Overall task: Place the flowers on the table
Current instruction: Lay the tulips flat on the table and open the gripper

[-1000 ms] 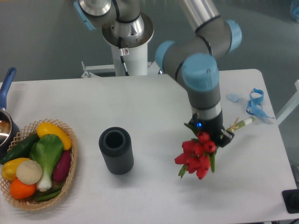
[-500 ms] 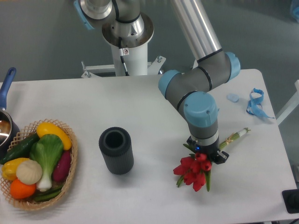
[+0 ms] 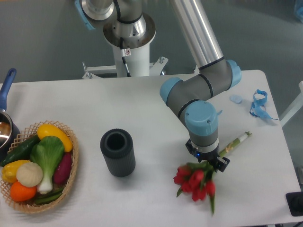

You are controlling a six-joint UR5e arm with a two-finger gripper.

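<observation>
The flowers point(image 3: 195, 182), red tulips with green leaves, hang low over the front right of the white table point(image 3: 142, 104). Their pale stems point(image 3: 236, 140) point up and to the right. My gripper point(image 3: 210, 162) points straight down and is opening to let go of the bunch where the stems meet the blooms. The wrist hides most of the fingers. I cannot tell whether the blooms touch the tabletop.
A black cylindrical vase point(image 3: 117, 152) stands upright left of the flowers. A wicker basket point(image 3: 71, 161) with vegetables is at the front left, a pot with a blue handle point(image 3: 5, 85) behind it. A blue ribbon point(image 3: 259, 105) and a small pale blue piece point(image 3: 236, 99) lie at the far right.
The gripper has moved down and towards the front edge with the flowers. The blooms are lower and closer to the tabletop than one second ago.
</observation>
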